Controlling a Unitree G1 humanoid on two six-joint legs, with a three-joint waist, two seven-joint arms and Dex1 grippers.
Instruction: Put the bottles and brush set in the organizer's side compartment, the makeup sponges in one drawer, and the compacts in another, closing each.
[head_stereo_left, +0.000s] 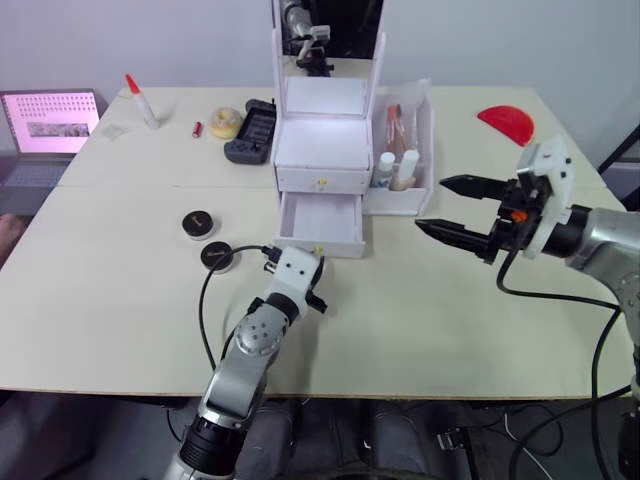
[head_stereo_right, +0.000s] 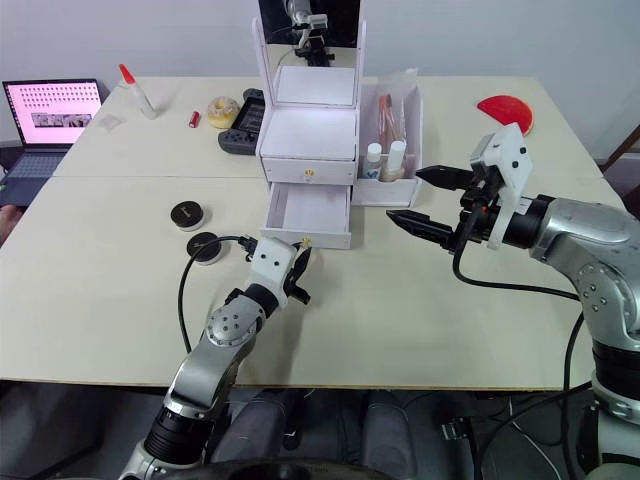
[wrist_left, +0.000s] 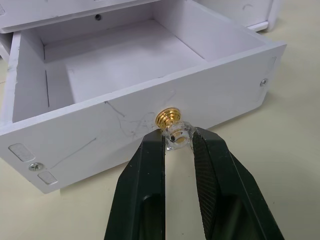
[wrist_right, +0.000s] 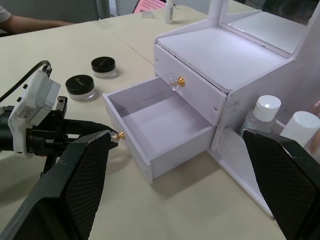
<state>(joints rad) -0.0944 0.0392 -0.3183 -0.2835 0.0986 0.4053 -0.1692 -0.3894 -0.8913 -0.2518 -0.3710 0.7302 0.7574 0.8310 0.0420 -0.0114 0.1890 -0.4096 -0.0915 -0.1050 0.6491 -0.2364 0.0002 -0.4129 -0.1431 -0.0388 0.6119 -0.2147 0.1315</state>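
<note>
While the two white-capped bottles (head_stereo_left: 396, 168) and pouch of brushes (head_stereo_left: 396, 122) sit in the white plastic organizer's (head_stereo_left: 322, 150) side bin, the left tool (wrist_left: 177, 137) pinches the empty lower drawer's (head_stereo_left: 320, 223) gold knob (wrist_left: 167, 117), the right tool (head_stereo_left: 452, 208) hovers open, and both round black compacts (head_stereo_left: 208, 240) wait on the desk (head_stereo_left: 420, 310).

The lower drawer (head_stereo_left: 320, 222) of the organizer (head_stereo_left: 325, 150) stands pulled out at frame centre, interior unobstructed from above. The left gripper (wrist_left: 177, 142) occupies its knob (wrist_left: 168, 117). Two compacts (head_stereo_left: 208, 240) sit centre-left; tabletop (head_stereo_left: 420, 320) at lower right is open.
</note>
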